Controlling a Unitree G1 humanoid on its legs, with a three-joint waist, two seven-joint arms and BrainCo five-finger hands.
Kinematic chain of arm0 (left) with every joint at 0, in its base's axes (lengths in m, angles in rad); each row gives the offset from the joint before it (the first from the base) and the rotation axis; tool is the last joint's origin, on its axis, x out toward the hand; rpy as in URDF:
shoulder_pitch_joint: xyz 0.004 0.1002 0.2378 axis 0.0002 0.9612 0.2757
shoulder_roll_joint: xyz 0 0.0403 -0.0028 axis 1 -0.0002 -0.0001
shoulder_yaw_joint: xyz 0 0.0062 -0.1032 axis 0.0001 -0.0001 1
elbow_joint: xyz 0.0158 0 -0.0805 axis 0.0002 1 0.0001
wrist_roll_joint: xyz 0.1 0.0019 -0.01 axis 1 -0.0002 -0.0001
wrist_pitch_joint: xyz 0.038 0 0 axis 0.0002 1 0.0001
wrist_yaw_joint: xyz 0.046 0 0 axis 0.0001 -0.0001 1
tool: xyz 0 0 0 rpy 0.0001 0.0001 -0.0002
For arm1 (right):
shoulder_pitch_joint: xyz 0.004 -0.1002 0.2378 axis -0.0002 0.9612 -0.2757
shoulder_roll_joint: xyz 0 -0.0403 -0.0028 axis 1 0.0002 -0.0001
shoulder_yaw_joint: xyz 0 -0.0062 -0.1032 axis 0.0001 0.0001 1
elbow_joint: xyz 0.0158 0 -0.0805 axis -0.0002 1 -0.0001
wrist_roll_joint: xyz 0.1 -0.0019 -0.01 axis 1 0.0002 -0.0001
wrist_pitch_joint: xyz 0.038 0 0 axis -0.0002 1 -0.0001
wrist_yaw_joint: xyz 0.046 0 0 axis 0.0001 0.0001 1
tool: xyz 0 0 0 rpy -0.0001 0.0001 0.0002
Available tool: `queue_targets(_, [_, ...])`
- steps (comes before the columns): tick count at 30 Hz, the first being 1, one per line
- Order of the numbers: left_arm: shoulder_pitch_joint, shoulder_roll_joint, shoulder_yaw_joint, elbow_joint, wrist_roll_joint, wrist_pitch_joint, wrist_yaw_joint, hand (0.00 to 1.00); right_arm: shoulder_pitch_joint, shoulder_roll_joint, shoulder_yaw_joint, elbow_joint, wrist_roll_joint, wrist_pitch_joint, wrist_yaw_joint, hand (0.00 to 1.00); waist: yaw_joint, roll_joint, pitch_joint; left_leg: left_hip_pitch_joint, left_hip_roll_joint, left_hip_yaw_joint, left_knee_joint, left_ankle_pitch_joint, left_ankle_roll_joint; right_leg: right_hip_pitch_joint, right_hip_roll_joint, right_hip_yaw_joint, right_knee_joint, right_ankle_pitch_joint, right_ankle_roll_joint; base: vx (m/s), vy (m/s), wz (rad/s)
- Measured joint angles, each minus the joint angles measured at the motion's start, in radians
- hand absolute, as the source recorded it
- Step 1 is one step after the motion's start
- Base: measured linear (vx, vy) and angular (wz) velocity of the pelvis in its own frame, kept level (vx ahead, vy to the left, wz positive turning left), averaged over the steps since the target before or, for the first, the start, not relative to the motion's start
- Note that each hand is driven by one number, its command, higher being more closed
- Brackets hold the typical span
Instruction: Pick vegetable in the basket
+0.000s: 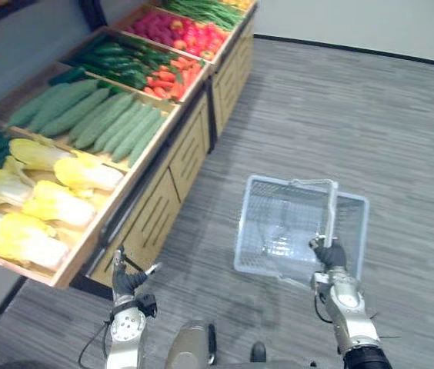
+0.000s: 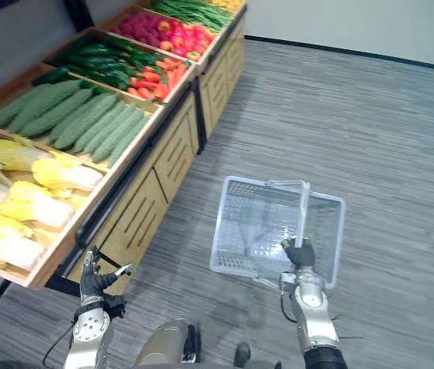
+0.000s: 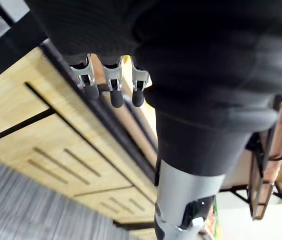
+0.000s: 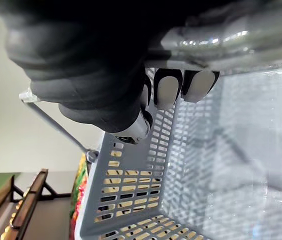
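While the right robot hand [image 1: 330, 254] grips the basket [image 1: 267, 223], vegetables [image 1: 109, 119] lie well apart.

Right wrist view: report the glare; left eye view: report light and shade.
Right wrist view: bright glints streak the shiny metal handle of the pale grey plastic mesh basket, gripped by the right hand. Left eye view: the yellow-white cabbages are brightly lit, the wooden drawer fronts under the display edge darker; the open left hand hangs beside them.
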Motion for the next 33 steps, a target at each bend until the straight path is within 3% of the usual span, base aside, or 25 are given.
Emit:
queue_targets(1, [-0.001,-0.004,0.013,-0.014,0.033,0.004,0.021,0.0,0.001,-0.002,-0.006,0.017,-0.01,0.004,0.0,1.0,0.007,-0.006,0.001,0.019,-0.021,-0.005,0.003,-0.013,0.039,-0.022,-0.025,0.005,0.092,-0.023,0.029,0.54,0.18,0.55])
queue_targets(3, [0.001,-0.002,0.017,-0.031,0.082,0.023,0.038,0.0,0.005,0.0,-0.009,0.035,-0.02,0.006,0.001,1.0,0.017,-0.005,0.001,0.066,-0.044,-0.021,-0.006,-0.038,0.052,-0.089,-0.053,0.012,0.319,-0.044,0.068,0.5,0.199,0.41])
queue_targets(4, [-0.005,-0.002,0.016,-0.04,0.118,0.042,0.052,0.0,0.019,0.003,-0.009,0.043,-0.032,0.009,0.003,1.0,0.01,-0.01,0.0,0.114,-0.076,-0.062,-0.029,-0.046,0.059,-0.155,-0.093,0.015,0.553,-0.028,0.122,0.6,0.211,0.95])
queue_targets(5, [-0.003,-0.005,0.012,-0.067,0.157,0.061,0.069,0.0,0.04,0.008,-0.01,0.042,-0.047,0.009,0.004,1.0,-0.009,-0.011,0.001,0.186,-0.107,-0.124,-0.061,-0.07,0.065,-0.206,-0.101,0.037,0.742,-0.031,0.12,0.5,0.14,1.06])
queue_targets(8, [-0.005,-0.001,-0.004,-0.124,0.226,0.078,0.104,0.0,0.092,0.038,-0.016,0.022,-0.059,0.006,0.021,1.0,-0.034,-0.011,0.0,0.304,-0.126,-0.238,-0.082,-0.105,0.063,-0.288,-0.088,0.07,0.905,-0.067,0.074,0.5,0.06,1.18])
queue_targets(10, [-0.007,0.003,-0.022,-0.153,0.262,0.083,0.122,0.0,0.132,0.06,-0.017,-0.027,-0.059,0.005,0.023,1.0,-0.04,-0.014,-0.002,0.346,-0.127,-0.308,-0.088,-0.119,0.05,-0.366,-0.063,0.097,0.864,-0.09,0.046,0.41,-0.011,1.26])
queue_targets(14, [-0.024,0.006,-0.081,-0.162,0.265,0.083,0.134,0.0,0.202,0.085,-0.027,-0.119,-0.044,0.004,0.029,1.0,-0.063,-0.02,-0.006,0.413,-0.117,-0.47,-0.054,-0.169,-0.013,-0.444,0.012,0.263,0.559,-0.097,0.053,0.42,-0.137,1.48])
queue_targets(15, [-0.029,0.008,-0.099,-0.162,0.264,0.083,0.135,0.0,0.225,0.083,-0.042,-0.126,-0.046,0.006,0.032,1.0,-0.062,-0.031,-0.011,0.417,-0.115,-0.499,-0.024,-0.206,-0.04,-0.461,0.033,0.341,0.487,-0.076,0.059,0.4,-0.233,1.57])
queue_targets(17, [-0.029,0.01,-0.113,-0.163,0.262,0.082,0.135,0.0,0.269,0.084,-0.046,-0.123,-0.045,0.007,0.027,1.0,-0.061,-0.074,-0.025,0.408,-0.132,-0.555,0.039,-0.278,-0.073,-0.466,0.026,0.405,0.391,0.052,0.049,0.4,-0.305,1.47])
queue_targets(18, [-0.031,0.01,-0.112,-0.151,0.262,0.083,0.135,0.0,0.295,0.083,-0.071,-0.128,-0.043,0.006,0.015,1.0,-0.059,-0.085,-0.026,0.409,-0.133,-0.594,0.08,-0.33,-0.091,-0.47,0.011,0.386,0.419,0.066,0.082,0.35,-0.359,1.14])
queue_targets(19, [-0.025,-0.013,-0.122,-0.148,0.257,0.085,0.134,0.0,0.315,0.059,-0.118,-0.133,-0.044,0.006,0.014,1.0,-0.063,-0.055,-0.035,0.386,-0.093,-0.619,0.109,-0.343,-0.111,-0.466,0.029,0.333,0.425,0.051,0.059,0.33,-0.355,0.97])
queue_targets(20, [-0.028,-0.018,-0.132,-0.148,0.255,0.085,0.134,0.0,0.326,0.045,-0.118,-0.139,-0.043,0.006,0.016,1.0,-0.064,-0.048,-0.036,0.374,-0.08,-0.626,0.112,-0.34,-0.116,-0.467,0.033,0.31,0.421,0.049,0.052,0.3,-0.369,1.01])
queue_targets(21, [-0.06,-0.027,-0.171,-0.142,0.254,0.084,0.131,0.0,0.349,0.017,-0.12,-0.151,-0.018,0.006,0.018,1.0,-0.065,-0.036,-0.036,0.345,-0.048,-0.642,0.099,-0.32,-0.151,-0.467,0.033,0.249,0.404,0.053,0.029,0.18,-0.247,0.83])
queue_targets(23, [-0.098,-0.037,-0.189,-0.133,0.253,0.084,0.13,0.0,0.362,0.02,-0.14,-0.159,-0.004,0.006,0.017,1.0,-0.07,-0.036,-0.036,0.336,-0.018,-0.629,0.07,-0.295,-0.185,-0.46,0.027,0.195,0.395,0.057,0.011,0.11,-0.253,0.98])
queue_targets(24, [-0.121,-0.04,-0.191,-0.127,0.251,0.084,0.129,0.0,0.373,0.024,-0.148,-0.16,-0.002,0.006,0.018,1.0,-0.09,-0.035,-0.036,0.33,0.002,-0.598,0.05,-0.272,-0.187,-0.439,0.019,0.153,0.382,0.057,0.003,0.05,-0.277,1.06])
queue_targets(28, [-0.166,-0.007,-0.194,-0.113,0.239,0.083,0.124,0.0,0.379,0.04,-0.173,-0.159,0.015,0.004,0.02,1.0,-0.096,-0.032,-0.037,0.324,0.038,-0.377,-0.02,-0.208,-0.161,-0.42,-0.009,0.103,0.335,0.071,-0.012,-0.08,-0.14,0.55])
queue_targets(33, [-0.206,0.106,-0.195,0.026,0.232,0.082,0.105,0.0,0.313,0.078,-0.157,-0.095,0.033,0.003,0.032,1.0,-0.111,-0.03,-0.042,0.293,0.067,-0.311,-0.093,-0.193,-0.165,-0.419,0.014,0.097,0.2,0.156,-0.008,-0.21,-0.064,0.03])
